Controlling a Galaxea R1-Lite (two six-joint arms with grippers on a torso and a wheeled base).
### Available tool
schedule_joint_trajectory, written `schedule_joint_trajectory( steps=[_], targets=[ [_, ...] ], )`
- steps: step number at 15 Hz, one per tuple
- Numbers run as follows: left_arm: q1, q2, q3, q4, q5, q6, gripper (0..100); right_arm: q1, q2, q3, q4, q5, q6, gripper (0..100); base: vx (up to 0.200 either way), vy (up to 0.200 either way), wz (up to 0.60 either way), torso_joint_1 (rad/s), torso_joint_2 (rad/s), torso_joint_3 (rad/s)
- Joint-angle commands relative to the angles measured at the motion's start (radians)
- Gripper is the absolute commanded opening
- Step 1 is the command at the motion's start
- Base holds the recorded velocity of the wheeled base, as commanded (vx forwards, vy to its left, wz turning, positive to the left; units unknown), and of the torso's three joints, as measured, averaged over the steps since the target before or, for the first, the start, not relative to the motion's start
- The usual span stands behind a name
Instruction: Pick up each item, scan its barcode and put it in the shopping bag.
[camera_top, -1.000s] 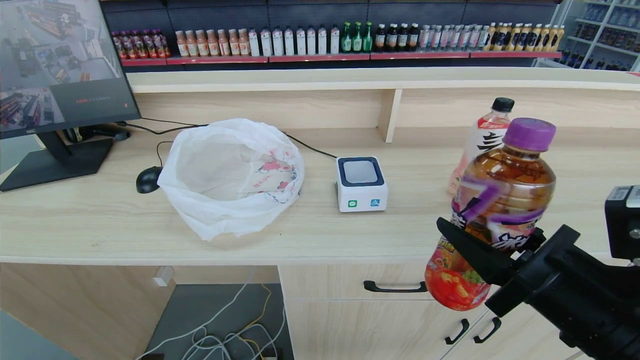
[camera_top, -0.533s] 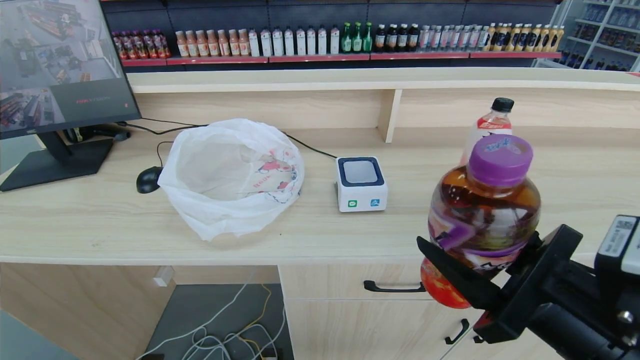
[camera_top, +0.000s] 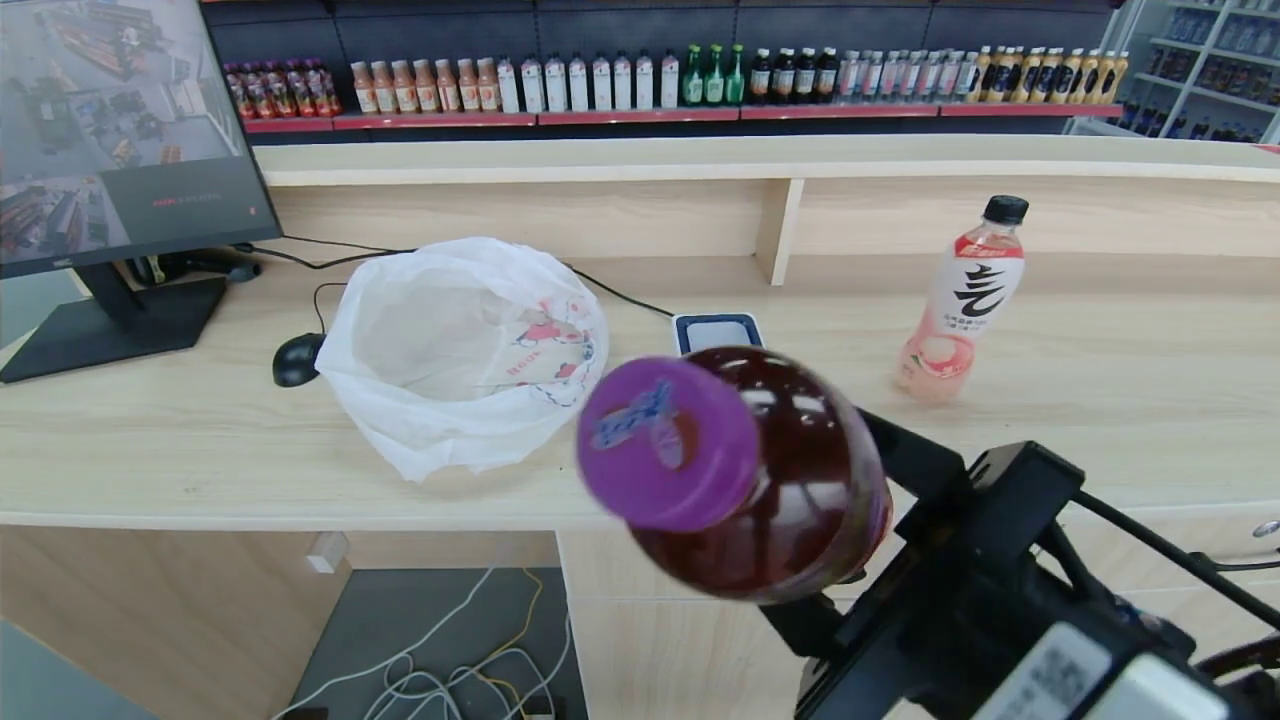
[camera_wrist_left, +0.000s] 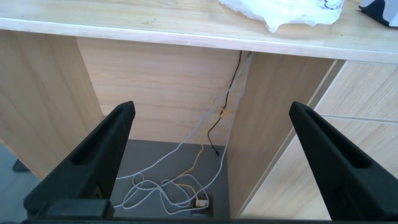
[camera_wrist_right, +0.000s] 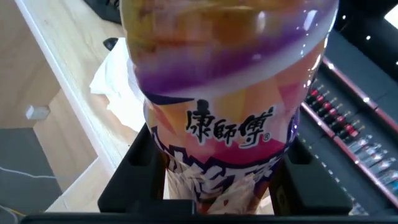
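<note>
The right end effector (camera_top: 860, 530) is clamped around a clear plastic bottle (camera_top: 760, 480) of dark tea, tipped so its round purple cap (camera_top: 668, 442) faces the camera. The bottle hangs above the pale wooden desk (camera_top: 200, 440), hiding most of the white scanner (camera_top: 716, 331). Beside it, a thin, crumpled white shopping bag (camera_top: 465, 350) sits open-mouthed. A slim pink bottle (camera_top: 960, 300) stands upright farther right. The left end effector (camera_wrist_left: 211, 162) is spread wide below the desk.
</note>
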Motion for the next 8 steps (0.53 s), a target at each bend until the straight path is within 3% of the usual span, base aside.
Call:
schedule_joint_trajectory(
  steps=[1,5,8],
  targets=[
    [0.000,0.000,0.000,0.000,0.000,0.000,100,0.103,0.077,-0.064,0.001,-0.060,-0.096,0,0.000,0.000,0.00,0.000,0.00,0.000],
    [0.000,0.000,0.000,0.000,0.000,0.000,100,0.181,0.080,-0.073,-0.005,-0.086,-0.294,0,0.000,0.000,0.00,0.000,0.00,0.000],
    [0.000,0.000,0.000,0.000,0.000,0.000,100,0.238,0.080,-0.041,-0.085,-0.126,-0.400,0,0.000,0.000,0.00,0.000,0.00,0.000]
  ],
)
